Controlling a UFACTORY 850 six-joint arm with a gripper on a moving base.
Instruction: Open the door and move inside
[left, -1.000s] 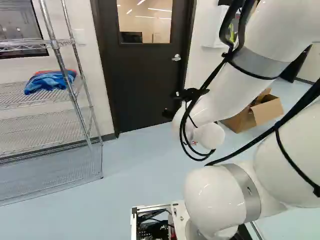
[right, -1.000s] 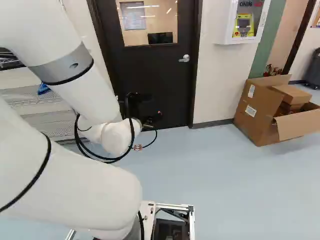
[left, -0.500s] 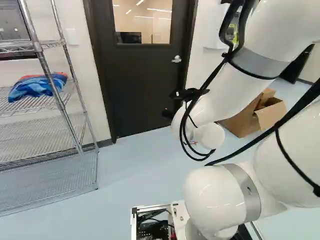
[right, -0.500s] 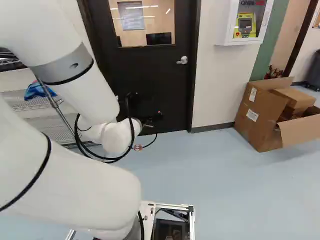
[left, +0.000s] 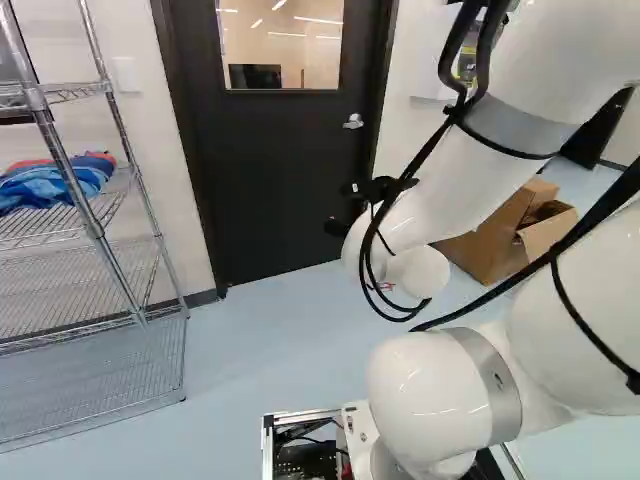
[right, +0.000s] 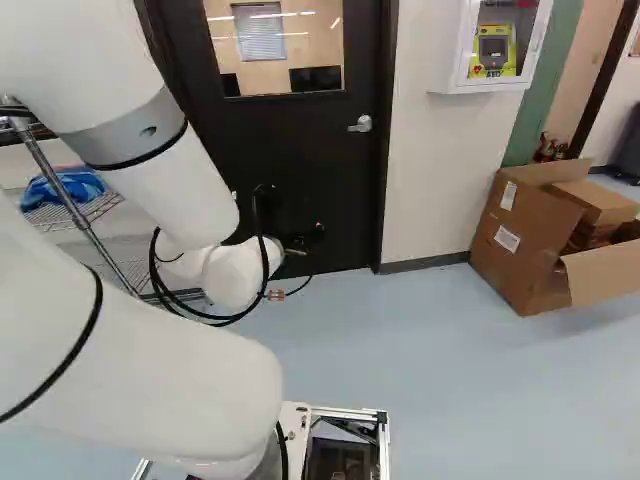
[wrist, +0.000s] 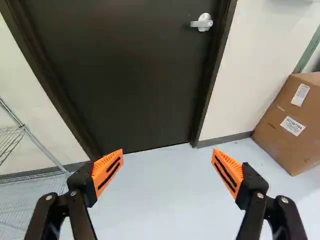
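Past the arm, the gripper (left: 345, 210) shows only as dark parts in front of the closed dark door (left: 285, 170). In the wrist view the gripper (wrist: 167, 152) stands wide open, nothing between its orange pads. Ahead of it the door (wrist: 120, 75) fills much of that view. A silver lever handle (wrist: 202, 23) sits on the door's edge, farther off than the fingers and toward the box side; the right base view also shows the handle (right: 361, 124). The door's window (right: 275, 45) looks onto a lit room.
A wire shelf (left: 75, 330) with blue cloth (left: 55, 185) stands left of the door. On its other side are a wall (right: 440, 170), a white cabinet (right: 492, 45) and an open cardboard box (right: 530, 240) on the floor (right: 460, 380).
The base has moved: the shelf has slid leftward and looks nearer, the door looks slightly larger, and the box sits a little lower. The arm holds its pose against its lowest joint.
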